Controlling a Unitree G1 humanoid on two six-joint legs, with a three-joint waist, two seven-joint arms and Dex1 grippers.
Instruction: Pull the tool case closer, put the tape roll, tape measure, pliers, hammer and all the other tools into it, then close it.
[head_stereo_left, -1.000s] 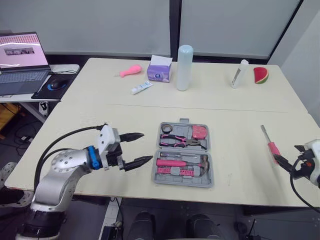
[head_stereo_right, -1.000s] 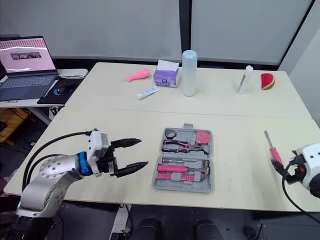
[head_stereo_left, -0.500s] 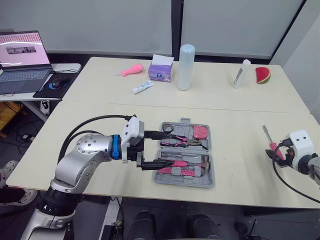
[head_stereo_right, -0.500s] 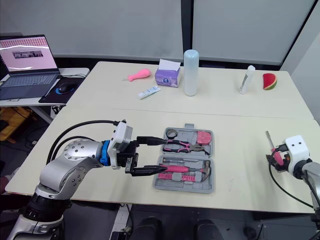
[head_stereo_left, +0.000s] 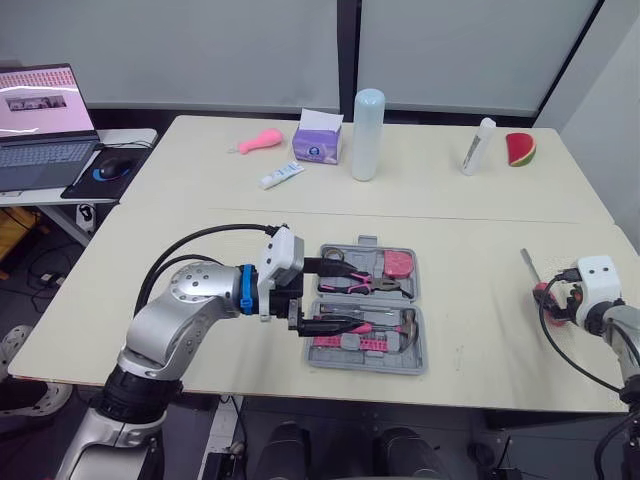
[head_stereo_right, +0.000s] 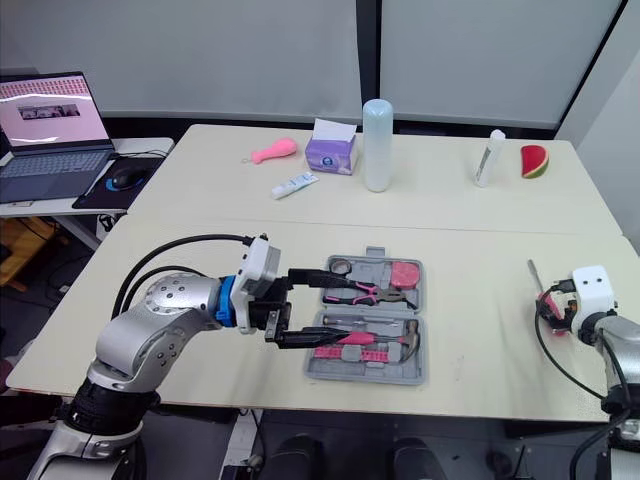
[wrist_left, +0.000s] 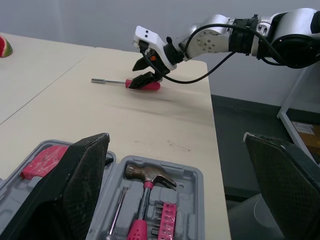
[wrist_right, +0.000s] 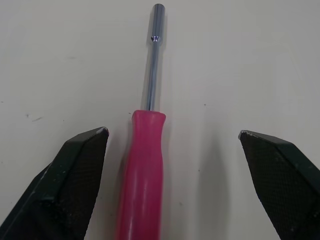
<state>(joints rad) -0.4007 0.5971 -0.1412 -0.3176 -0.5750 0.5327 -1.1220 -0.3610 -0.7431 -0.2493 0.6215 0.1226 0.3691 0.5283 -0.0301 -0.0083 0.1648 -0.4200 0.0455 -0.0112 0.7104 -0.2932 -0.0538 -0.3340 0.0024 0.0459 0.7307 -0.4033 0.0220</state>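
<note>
Right wrist view: reaching for the screwdriver (wrist_right: 142, 165), right gripper (wrist_right: 172, 132) spread wide astride it. Next, probably: close on the pink handle. Left gripper (head_stereo_left: 345, 295) wide too, over tool case (head_stereo_left: 360, 363).

**Table** (head_stereo_left: 200, 240): plain pale cream.
**Tool case** (head_stereo_left: 365, 363), centre of the frame: grey. It holds a hammer (wrist_left: 149, 176) with a dark metal head and pink grip, pliers (head_stereo_left: 362, 285) with pink-and-black handles, and a pink-red tape measure (head_stereo_left: 399, 263).
**Screwdriver** (wrist_right: 142, 175): pink handle, silver shaft.
**Fingers** (wrist_right: 75, 170), lower corners of the right wrist view: black.
**Upper centre and right:** pale blue-green bottle (head_stereo_left: 368, 135), purple tissue box (head_stereo_left: 317, 147), red watermelon slice (head_stereo_left: 520, 149) with a green rind.
**Upper left:** laptop (head_stereo_left: 40, 120) with a pink-and-white screen.
</note>
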